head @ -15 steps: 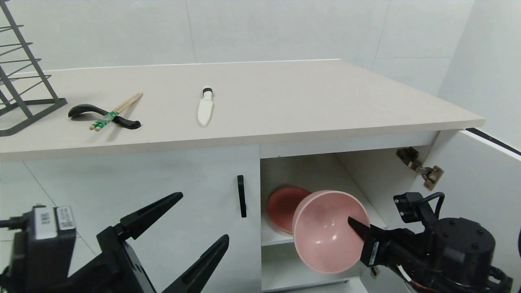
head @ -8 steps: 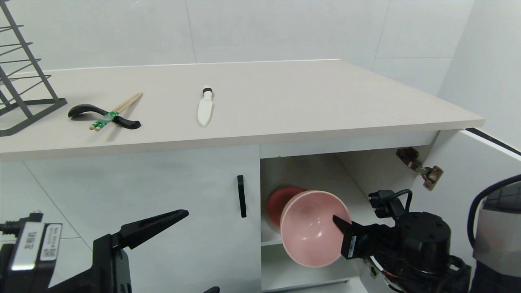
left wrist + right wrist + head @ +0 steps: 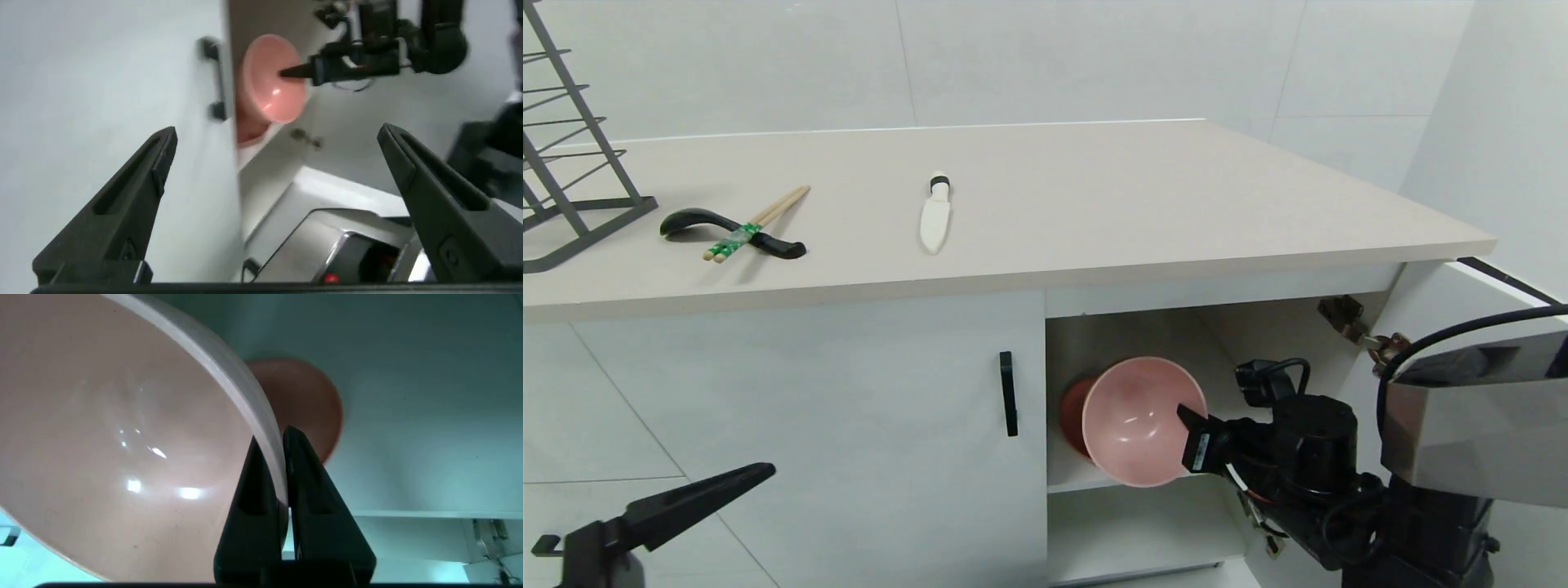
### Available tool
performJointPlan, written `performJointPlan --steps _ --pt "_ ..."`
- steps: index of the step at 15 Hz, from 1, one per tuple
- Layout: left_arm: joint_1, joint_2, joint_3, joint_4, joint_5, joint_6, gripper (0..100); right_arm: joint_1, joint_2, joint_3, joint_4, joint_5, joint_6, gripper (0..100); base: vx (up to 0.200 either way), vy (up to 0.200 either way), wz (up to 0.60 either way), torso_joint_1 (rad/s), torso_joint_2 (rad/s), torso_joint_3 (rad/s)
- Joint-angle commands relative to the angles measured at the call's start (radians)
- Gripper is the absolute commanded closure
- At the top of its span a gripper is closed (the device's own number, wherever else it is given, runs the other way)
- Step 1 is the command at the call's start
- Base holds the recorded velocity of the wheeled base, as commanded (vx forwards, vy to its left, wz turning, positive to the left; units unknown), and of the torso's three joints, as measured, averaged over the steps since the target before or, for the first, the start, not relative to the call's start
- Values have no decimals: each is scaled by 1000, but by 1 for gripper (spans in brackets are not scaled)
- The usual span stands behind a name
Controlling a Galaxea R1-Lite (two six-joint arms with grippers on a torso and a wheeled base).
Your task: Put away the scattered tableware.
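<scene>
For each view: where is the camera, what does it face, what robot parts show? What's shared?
Head view: on head, facing down at countertop and open cabinet; right gripper, one left jaw show.
Left wrist view: faces cabinet; left gripper, jaws open.
Right wrist view: faces pink bowl, rim between its jaws.
Shared: pink bowl, red plate.

A smooth pink bowl (image 3: 1131,420) with glossy highlights on its inner surface. The counter (image 3: 1094,188) is matt beige, carrying pale wooden chopsticks (image 3: 760,219), a shiny black spoon (image 3: 686,219) and, far left, a dark metal wire rack (image 3: 613,224).
</scene>
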State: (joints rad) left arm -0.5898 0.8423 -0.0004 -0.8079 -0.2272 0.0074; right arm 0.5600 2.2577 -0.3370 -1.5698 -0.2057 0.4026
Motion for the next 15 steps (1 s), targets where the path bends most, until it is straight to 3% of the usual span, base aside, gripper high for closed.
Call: performJointPlan --steps 1,4,10,15 --pt "130 -177 0 76 -3 -21 0 -29 77 -51 -1 26 1 100 0 0 0 0 0 0" --pt "268 -243 0 141 -4 -18 0 -61 120 -125 -1 109 62 100 0 0 0 0 0 0" --pt "364 -405 0 391 -4 -20 0 -78 198 -195 -1 138 84 100 0 0 0 0 0 0" --pt "373 -559 0 556 -4 -26 0 -86 241 -209 -1 135 81 100 0 0 0 0 0 0"
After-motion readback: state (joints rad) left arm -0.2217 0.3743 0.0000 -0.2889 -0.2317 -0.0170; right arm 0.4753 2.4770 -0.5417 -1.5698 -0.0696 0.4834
